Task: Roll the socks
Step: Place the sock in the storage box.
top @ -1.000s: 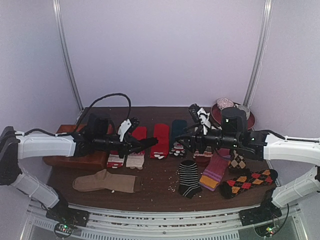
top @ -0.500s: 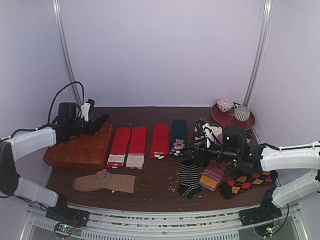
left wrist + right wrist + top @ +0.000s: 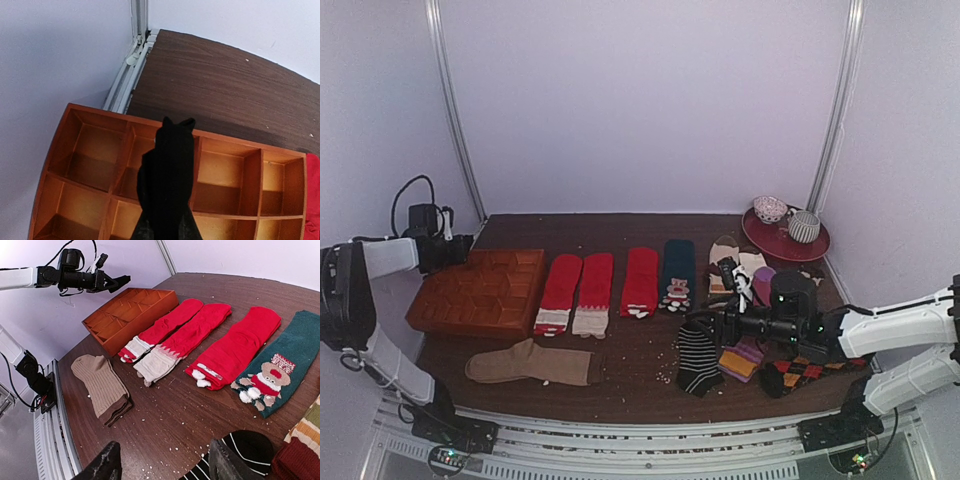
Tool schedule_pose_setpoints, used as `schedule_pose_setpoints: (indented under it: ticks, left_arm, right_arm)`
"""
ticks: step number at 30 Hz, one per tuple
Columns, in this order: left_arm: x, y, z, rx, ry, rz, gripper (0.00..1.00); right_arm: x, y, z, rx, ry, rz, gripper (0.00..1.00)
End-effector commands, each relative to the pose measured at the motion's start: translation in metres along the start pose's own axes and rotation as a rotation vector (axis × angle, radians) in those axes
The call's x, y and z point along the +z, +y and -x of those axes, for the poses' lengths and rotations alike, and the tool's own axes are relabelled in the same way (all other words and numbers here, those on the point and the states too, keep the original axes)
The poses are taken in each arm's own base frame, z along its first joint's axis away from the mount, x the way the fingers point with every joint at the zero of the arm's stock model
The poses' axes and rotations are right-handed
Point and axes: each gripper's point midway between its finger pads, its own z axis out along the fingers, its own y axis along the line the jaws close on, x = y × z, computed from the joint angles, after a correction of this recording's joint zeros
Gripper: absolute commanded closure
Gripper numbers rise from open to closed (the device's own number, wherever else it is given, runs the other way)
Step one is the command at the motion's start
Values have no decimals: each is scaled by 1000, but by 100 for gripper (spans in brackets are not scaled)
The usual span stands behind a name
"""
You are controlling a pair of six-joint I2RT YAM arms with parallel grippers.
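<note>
Top view: left tool (image 3: pixel 460 246) sits at the far left, above the back-left corner of the wooden tray (image 3: pixel 480 292). Right tool (image 3: pixel 700 325) is low over the striped black sock (image 3: pixel 698 360), which lies flat on the counter (image 3: pixel 630 350), front-centre right, just beside a pink-orange striped sock (image 3: pixel 745 355). Tan sock (image 3: pixel 530 363) is front-left, and the red socks (image 3: pixel 595 290) lie in a row behind.

Left wrist: tool fingers are closed on a black, sock-like bundle, hovering over the tray's compartments.

Right wrist: tool fingers (image 3: pixel 107 462) are spread wide and hold nothing. The striped sock's toe end is at the bottom edge, just past the right-hand finger. Green bear sock (image 3: pixel 280 360) is beyond it.
</note>
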Motion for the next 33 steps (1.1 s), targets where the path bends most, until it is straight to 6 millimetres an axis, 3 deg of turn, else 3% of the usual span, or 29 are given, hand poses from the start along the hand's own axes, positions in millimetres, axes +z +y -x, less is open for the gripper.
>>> schedule_pose_setpoints:
  ticks: [1, 8, 17, 33]
  left_arm:
    - [12, 21, 29, -6, -54, 59, 100]
    - [30, 50, 42, 21, -40, 220, 100]
    - [51, 76, 6, 40, 124, 335, 100]
    - [84, 100, -12, -43, 220, 365, 100]
  right_arm:
    - [-5, 4, 4, 28, -50, 38, 40]
    - [-3, 1, -5, 56, -46, 44, 40]
    - [5, 2, -13, 83, -30, 76, 40]
    - [7, -6, -25, 127, -16, 87, 41]
